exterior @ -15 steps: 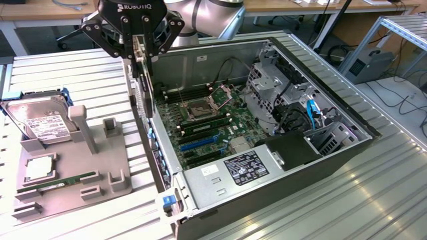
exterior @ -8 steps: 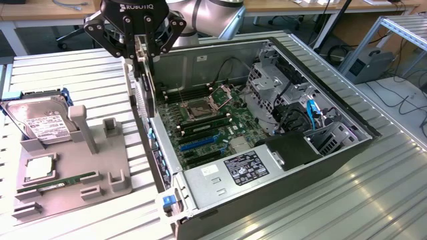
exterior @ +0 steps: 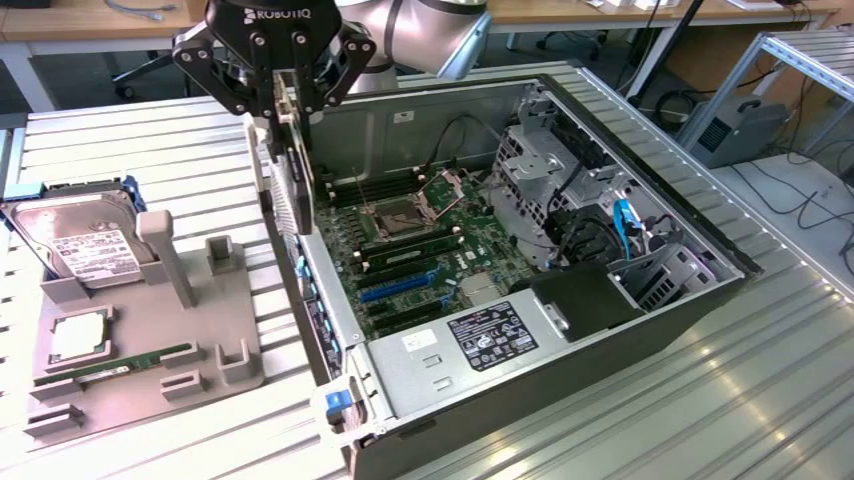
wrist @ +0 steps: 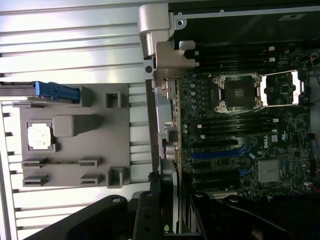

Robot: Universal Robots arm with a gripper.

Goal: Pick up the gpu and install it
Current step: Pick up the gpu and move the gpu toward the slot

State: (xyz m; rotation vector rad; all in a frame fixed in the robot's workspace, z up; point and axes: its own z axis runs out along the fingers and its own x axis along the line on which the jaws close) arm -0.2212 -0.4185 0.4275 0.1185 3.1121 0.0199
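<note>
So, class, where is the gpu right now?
In the exterior view the gpu hangs on edge from the gripper, above the wall of the open computer case on that view's left, between the grey parts holder and the motherboard.

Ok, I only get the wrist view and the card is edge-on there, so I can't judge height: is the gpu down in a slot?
Observer: No. The tool holds the gpu upright, its lower end above the case wall on the exterior view's left, apart from the blue slots.
Operator: Anything tall beyond the board?
Observer: A grey drive cage with blue cables, on the exterior view's right.
Operator: And the fixture?
Observer: A hard drive, white label up, rests in the fixture.
</note>
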